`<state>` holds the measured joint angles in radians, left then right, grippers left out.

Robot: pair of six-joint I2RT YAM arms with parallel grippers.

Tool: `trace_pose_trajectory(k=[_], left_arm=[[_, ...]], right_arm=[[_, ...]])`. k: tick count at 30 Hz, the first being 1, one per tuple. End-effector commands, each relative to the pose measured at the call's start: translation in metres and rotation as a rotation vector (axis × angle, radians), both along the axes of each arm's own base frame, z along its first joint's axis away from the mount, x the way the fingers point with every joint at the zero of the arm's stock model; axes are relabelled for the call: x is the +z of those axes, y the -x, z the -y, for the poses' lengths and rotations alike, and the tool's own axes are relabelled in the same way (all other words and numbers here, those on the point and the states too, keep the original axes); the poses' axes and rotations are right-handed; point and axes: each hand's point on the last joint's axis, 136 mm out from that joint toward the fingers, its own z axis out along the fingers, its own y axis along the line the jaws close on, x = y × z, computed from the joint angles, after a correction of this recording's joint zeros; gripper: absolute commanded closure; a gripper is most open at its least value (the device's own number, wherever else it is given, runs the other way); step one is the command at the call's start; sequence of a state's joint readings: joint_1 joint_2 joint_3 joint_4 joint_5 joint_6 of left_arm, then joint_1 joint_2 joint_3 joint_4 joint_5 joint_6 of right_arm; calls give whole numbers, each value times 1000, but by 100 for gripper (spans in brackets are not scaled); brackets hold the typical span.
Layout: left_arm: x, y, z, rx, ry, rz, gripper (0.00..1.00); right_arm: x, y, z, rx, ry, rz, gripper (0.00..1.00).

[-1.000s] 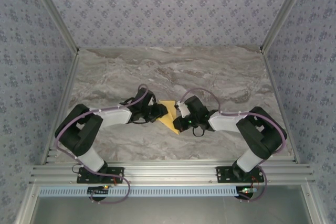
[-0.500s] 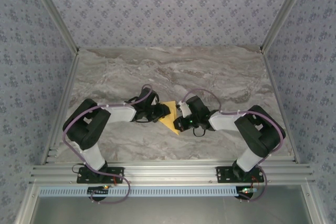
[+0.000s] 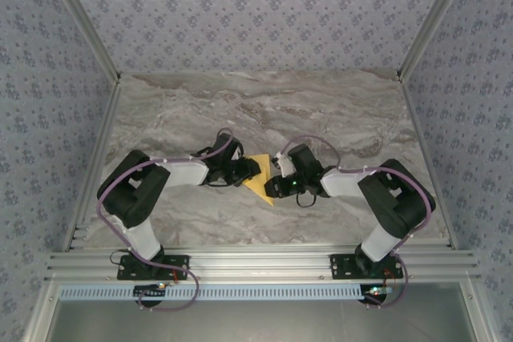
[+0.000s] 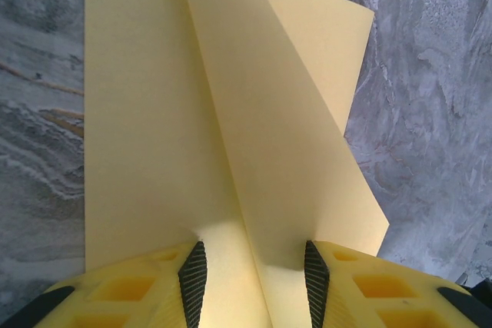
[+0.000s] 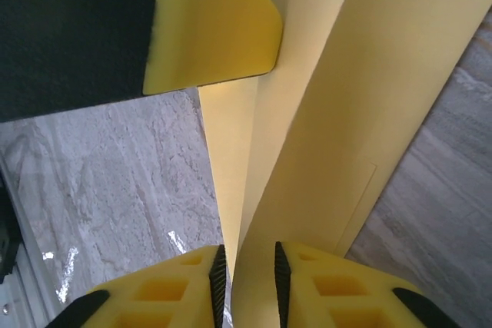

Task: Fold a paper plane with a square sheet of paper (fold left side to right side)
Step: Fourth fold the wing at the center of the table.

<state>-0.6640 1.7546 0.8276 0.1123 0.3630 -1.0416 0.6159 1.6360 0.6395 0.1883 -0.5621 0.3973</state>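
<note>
Square sheet of paper: one, mustard-yellow, partly folded. It lies on the table about midway between the left and right edges, closer to the near edge.
Left fingers: two, spread, straddling a raised crease, probably to steady it.
Right fingers: two, close on either side of a lifted flap; whether they pinch it cannot be told.

The left arm rises from its near-left base with the elbow bent out to the left, and its forearm runs right toward the middle of the bench. The left pincer sits low, jaws moderately apart. The right arm mirrors it, forearm pointing left. The right pincer is also low, just beside the other, jaws parted by a narrow gap.
</note>
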Motion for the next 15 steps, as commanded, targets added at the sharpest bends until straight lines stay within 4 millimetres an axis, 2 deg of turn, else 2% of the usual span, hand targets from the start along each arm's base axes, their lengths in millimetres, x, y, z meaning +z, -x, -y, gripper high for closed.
trace_pose_trajectory(k=[1,7,11,15], left_arm=[[-14,3,-5,8,-52,-32,59],[-15,4,-5,7,-55,-34,59],[-14,4,-5,8,-54,-34,59],[-13,4,-5,8,-53,-32,59]], right_arm=[[25,-9,-3,2,-65,-4,68],[50,-30,7,-47,-138,-11,55],[49,-46,13,-89,-137,-41,55],[43,-54,8,-95,-148,-78,55]])
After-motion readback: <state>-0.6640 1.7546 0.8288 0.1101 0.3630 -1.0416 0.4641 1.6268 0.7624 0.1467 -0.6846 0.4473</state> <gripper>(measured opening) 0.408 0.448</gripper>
